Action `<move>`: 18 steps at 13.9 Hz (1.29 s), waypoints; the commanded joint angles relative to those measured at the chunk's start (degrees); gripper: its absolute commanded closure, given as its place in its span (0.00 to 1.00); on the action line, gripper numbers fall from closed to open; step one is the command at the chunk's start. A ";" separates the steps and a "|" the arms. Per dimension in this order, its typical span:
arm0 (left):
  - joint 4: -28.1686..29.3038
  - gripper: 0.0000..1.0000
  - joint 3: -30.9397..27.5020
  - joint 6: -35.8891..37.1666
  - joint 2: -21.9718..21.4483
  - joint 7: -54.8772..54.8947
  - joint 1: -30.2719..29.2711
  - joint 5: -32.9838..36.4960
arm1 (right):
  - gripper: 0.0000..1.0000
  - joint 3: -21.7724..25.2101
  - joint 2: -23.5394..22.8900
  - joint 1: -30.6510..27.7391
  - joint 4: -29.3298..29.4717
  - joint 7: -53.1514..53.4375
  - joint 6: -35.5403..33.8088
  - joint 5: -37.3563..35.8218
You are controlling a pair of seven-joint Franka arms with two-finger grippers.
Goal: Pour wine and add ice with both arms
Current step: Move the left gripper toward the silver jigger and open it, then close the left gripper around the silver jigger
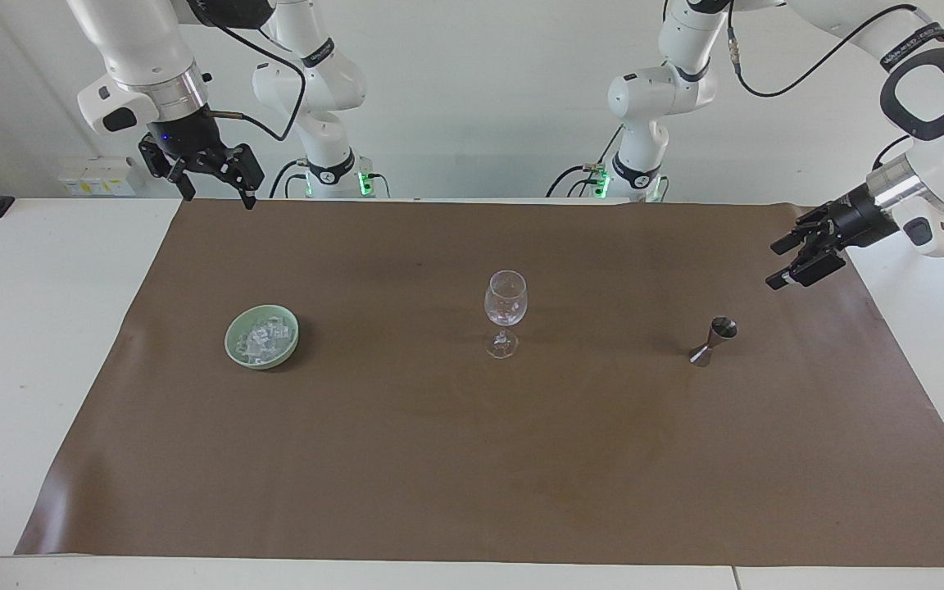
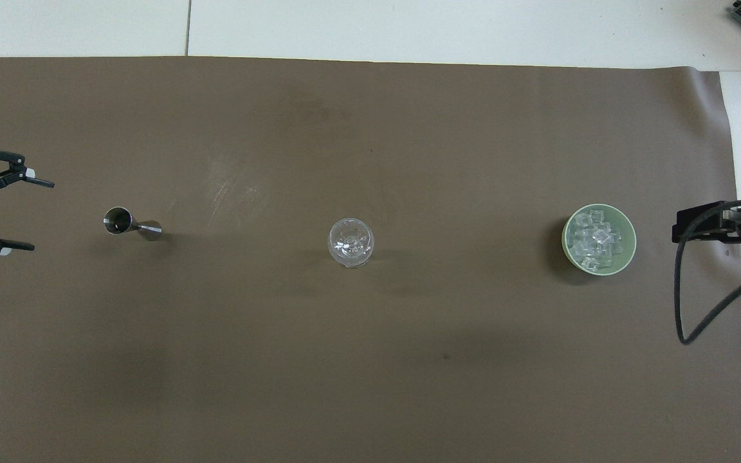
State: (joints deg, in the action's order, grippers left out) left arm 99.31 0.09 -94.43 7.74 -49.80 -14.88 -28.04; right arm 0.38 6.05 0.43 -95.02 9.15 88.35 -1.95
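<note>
A robotics lab here: two white robot arms (image 1: 320, 90) bolted at a white table (image 1: 21, 328), brown mat (image 1: 472, 459) spread beside their bases, bare white wall (image 1: 480, 98) above them.

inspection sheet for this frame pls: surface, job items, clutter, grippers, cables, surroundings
Surface: brown mat on white table, faint scuffs.
Job's things: ice heaped in green bowl; wine glass upright mid-mat; metal jigger upright toward the left arm's end.
Clutter: nothing seen.
Grippers: left gripper open, raised over the mat's edge by the jigger; right gripper open, raised, waiting.
Cables: black cable looping off the right arm.
Surroundings: white wall, wall sockets.
</note>
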 commanded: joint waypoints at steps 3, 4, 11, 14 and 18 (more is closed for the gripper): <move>8.69 0.00 0.52 -5.14 -2.20 -1.62 -4.10 -5.44 | 0.00 0.15 1.34 -0.08 -1.39 -1.77 -0.20 0.99; 10.70 0.00 0.52 -6.45 -2.82 -1.53 -4.28 -6.15 | 0.00 0.15 1.34 -0.08 -1.39 -1.77 -0.11 0.99; 15.90 0.00 0.52 -8.05 -0.54 -0.12 -7.45 -14.49 | 0.00 0.15 1.34 -0.08 -1.39 -1.77 -0.11 0.99; 18.89 0.00 0.52 -10.33 0.87 0.75 -7.53 -17.74 | 0.00 0.15 1.34 -0.08 -1.39 -1.77 -0.11 0.99; 21.00 0.00 0.52 -10.68 3.94 4.53 -9.82 -23.10 | 0.00 0.15 1.34 -0.08 -1.39 -1.77 -0.11 0.99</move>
State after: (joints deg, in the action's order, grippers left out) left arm 118.69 0.08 -104.02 10.82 -47.21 -23.72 -48.16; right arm 0.38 6.05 0.43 -95.02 9.15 88.35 -1.95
